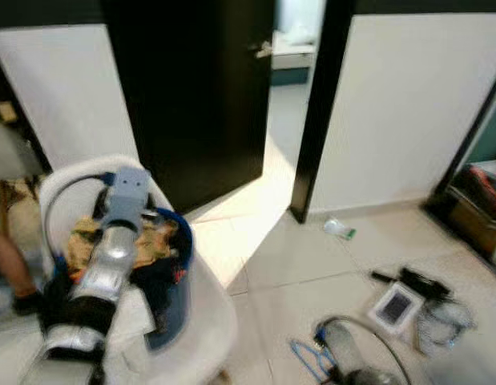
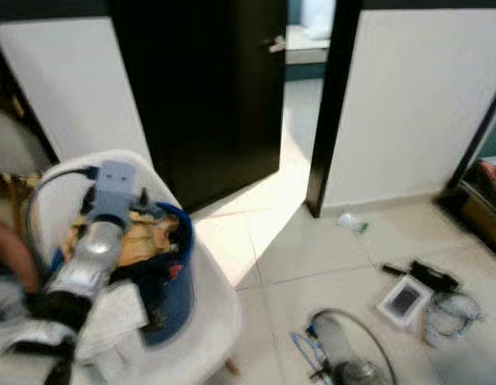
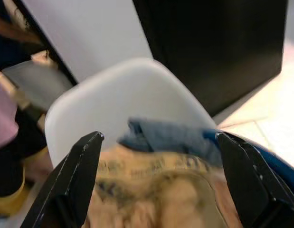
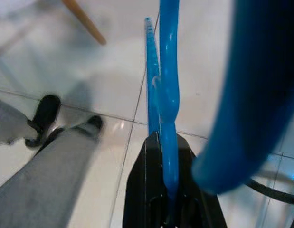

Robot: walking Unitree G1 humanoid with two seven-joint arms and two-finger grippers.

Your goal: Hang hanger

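Note:
A blue plastic hanger is clamped between the black fingers of my right gripper, low over the tiled floor. In the left eye view the hanger shows beside my right arm at the bottom. My left arm reaches over a white chair that carries a blue basket of clothes. My left gripper is open above a yellowish cloth and a blue-grey cloth in that basket, with nothing between its fingers.
A black door stands open onto a sunlit doorway. A plastic packet, a small device and cables lie on the floor at the right. A person's grey trouser leg is close to the hanger. Clutter sits at far left.

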